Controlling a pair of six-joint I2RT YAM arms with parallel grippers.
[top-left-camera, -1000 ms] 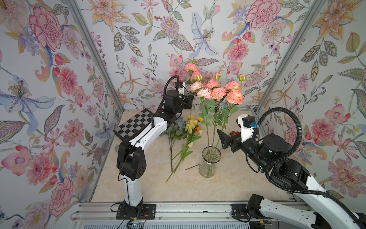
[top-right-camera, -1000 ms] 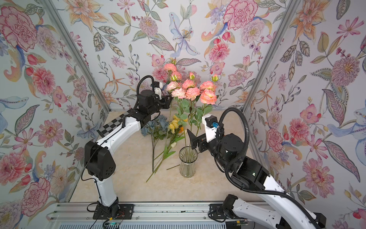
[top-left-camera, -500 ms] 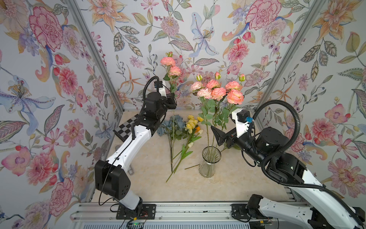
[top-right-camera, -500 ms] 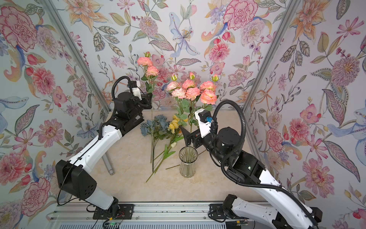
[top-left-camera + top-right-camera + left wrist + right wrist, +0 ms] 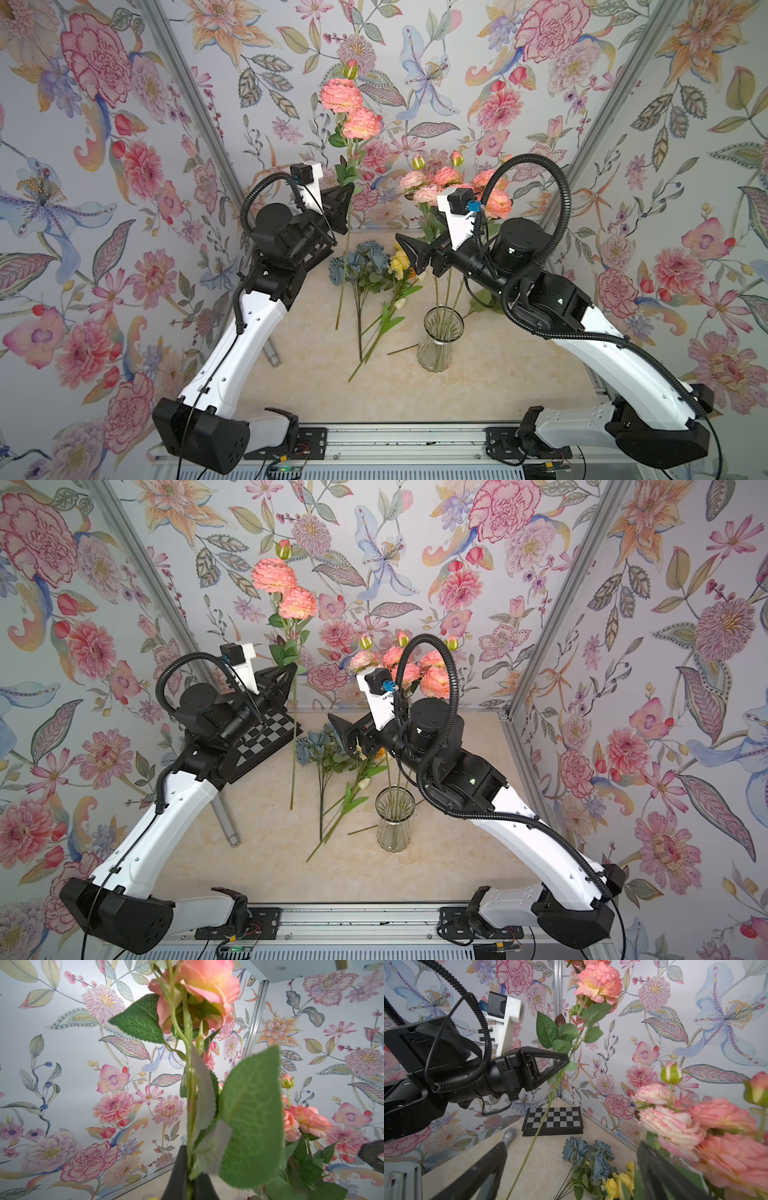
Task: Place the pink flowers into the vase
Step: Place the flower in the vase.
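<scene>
The left hand (image 5: 347, 198) is clamped on a pink spray (image 5: 340, 94) by its stem, holding it upright over the table (image 5: 478, 395); the right hand (image 5: 415, 255) gapes wide beside the other pink flowers (image 5: 446, 176) standing in the vase (image 5: 440, 345).

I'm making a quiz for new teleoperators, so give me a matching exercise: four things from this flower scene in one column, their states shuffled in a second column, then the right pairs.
Column one
1. left gripper
2. right gripper
3. vase
4. dusty-blue bunch

Column two
A. lying on the table
B. open, holding nothing
C. standing upright with pink stems in it
D. shut on a pink flower stem

Pairs: 1-D, 2-B, 3-C, 4-A
</scene>
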